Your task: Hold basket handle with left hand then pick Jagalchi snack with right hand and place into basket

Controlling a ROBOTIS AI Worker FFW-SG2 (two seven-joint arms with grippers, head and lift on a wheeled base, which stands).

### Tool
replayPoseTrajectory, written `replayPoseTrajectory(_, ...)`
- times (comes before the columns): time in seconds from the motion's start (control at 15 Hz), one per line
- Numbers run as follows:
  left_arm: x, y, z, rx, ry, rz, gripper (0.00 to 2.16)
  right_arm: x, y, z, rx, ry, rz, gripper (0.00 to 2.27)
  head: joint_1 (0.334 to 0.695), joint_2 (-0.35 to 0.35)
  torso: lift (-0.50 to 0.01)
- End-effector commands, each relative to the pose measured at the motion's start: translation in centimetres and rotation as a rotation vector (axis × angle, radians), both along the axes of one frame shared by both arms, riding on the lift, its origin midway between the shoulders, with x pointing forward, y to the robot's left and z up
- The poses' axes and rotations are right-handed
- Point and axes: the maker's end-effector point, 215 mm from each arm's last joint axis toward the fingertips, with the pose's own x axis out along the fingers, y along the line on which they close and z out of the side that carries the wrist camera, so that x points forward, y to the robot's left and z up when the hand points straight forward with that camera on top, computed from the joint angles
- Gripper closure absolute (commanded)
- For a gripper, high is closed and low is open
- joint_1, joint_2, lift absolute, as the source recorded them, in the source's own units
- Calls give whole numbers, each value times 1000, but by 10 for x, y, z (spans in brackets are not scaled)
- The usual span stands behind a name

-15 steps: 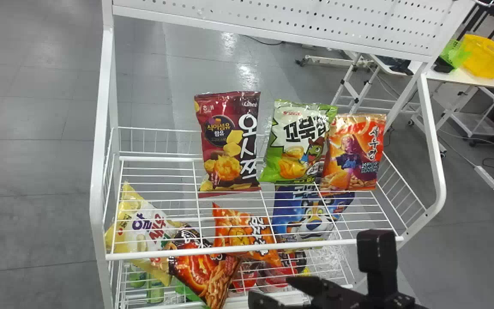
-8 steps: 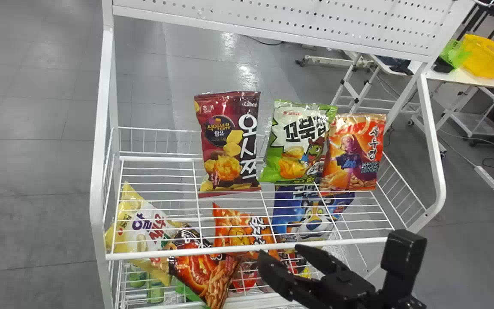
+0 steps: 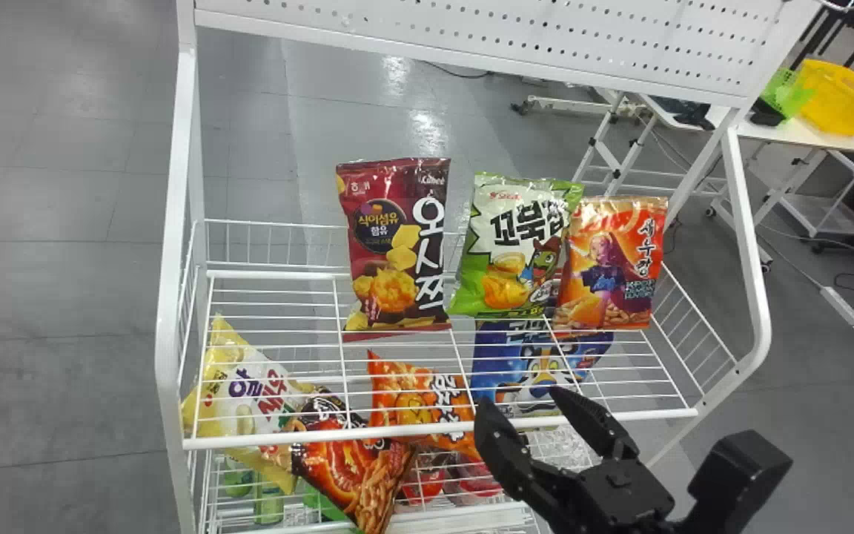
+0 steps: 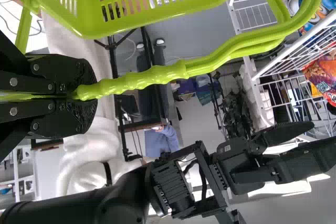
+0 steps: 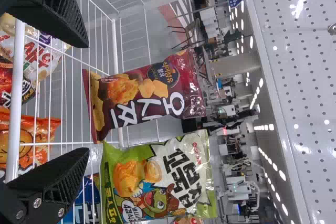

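Forward and rightward, the black two-fingered right gripper [image 3: 523,397] has been moved, its fingers parted near the upper shelf's front edge. That shelf belongs to a white metal wire rack [image 3: 286,437]. By its lime-green plastic handle [image 4: 157,75], a slotted lime-green basket [image 4: 86,3] is held, clamped in the black left gripper [image 4: 88,91]. Below the upper shelf, near its front edge's middle, the orange smiling-faced plastic bag [image 3: 403,404], apparently the Jagalchi snack, is seen.

Bright; ceiling lights [image 5: 265,127] lit; glare on floor [image 3: 425,122].
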Motion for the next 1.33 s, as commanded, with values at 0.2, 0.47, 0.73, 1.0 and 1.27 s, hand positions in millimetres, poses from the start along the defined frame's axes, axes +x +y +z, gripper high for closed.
replayPoseTrajectory(0.2, 2, 1, 0, -1, -2, 4, 2111, -10, 10, 31, -67, -133, -52, 113, 695, -350, -9)
replayPoseTrajectory(0.47, 1, 3, -1, 1, 0, 4, 2111, -16, -1, 40, -95, -167, -81, 113, 695, -350, -9)
replayPoseTrajectory(0.73, 4, 6, -1, -1, 0, 12, 2111, -15, 1, 42, -100, -172, -81, 113, 695, -350, -9)
replayPoseTrajectory(1.0, 6, 7, -1, -3, 0, 16, 2108, -12, 2, 42, -97, -172, -88, 113, 695, -350, -9)
replayPoseTrajectory(1.27, 8, 8, -2, -4, 0, 17, 2108, -11, 7, 42, -98, -174, -83, 113, 695, -350, -9)
